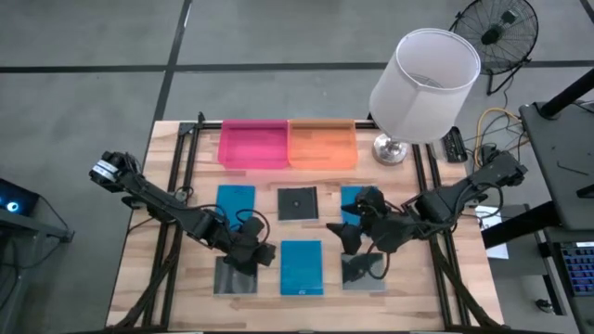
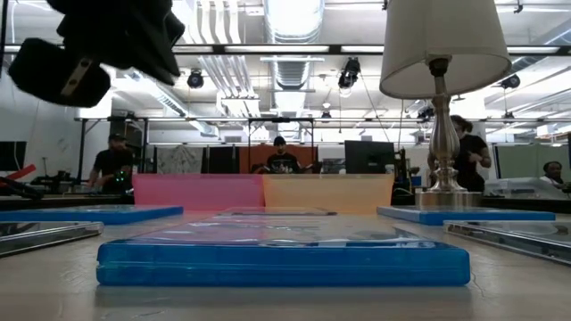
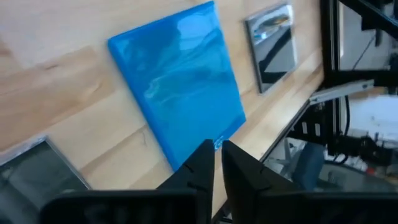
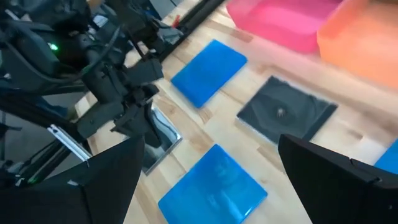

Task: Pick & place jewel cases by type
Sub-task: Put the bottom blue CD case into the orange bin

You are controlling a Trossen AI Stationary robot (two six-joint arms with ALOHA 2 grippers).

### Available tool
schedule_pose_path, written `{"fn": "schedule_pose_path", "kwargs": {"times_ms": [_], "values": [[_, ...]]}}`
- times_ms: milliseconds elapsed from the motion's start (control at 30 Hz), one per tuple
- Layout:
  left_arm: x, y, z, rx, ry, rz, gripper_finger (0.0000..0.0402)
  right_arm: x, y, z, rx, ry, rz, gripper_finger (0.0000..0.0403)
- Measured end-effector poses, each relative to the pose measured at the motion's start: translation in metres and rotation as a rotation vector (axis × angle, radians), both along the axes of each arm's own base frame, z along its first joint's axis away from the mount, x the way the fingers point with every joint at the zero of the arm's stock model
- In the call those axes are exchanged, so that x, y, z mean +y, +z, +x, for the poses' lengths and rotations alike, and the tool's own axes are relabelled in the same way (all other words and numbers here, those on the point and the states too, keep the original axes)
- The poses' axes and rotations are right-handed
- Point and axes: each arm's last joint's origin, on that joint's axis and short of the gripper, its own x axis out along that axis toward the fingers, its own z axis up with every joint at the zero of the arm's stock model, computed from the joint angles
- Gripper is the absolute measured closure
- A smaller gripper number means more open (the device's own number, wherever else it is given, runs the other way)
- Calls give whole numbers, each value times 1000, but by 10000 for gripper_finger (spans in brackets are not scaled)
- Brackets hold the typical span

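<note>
High view: pink tray (image 1: 251, 146) and orange tray (image 1: 322, 145) empty, all six jewel cases (image 1: 302, 266) lie on table, sorting not begun. Left gripper (image 1: 257, 252) pressed together beside front blue case; right gripper (image 1: 355, 239) spread wide above right-hand cases.

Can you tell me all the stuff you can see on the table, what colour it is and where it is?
Blue jewel cases: three, bright blue; one front middle, one back left, one back right partly under the right arm.
Dark jewel cases: three, grey-black; one middle of the back row, one front left, one front right.
Pink tray: one, far edge, left of the orange one.
Orange tray: one, far edge, touching the pink tray.
Lamp: one, white shade, silver base, far right corner.
Table: one, light wood.
People: several, far behind the table in the low view.
Left gripper: dark, fingers shut, above the front-left dark case.
Right gripper: dark, fingers open, above the front-right dark case.
</note>
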Motion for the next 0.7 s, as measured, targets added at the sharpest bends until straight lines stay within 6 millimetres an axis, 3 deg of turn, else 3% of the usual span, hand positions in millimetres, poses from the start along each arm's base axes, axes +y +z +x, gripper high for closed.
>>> {"fn": "schedule_pose_path", "kwargs": {"times_ms": [367,700], "values": [[-1,-26,1,89,108,-66,401,16,-40,28,108,-16,-28,37],[-19,-54,13,129,175,-92,401,19,-42,28,138,36,-97,37]]}}
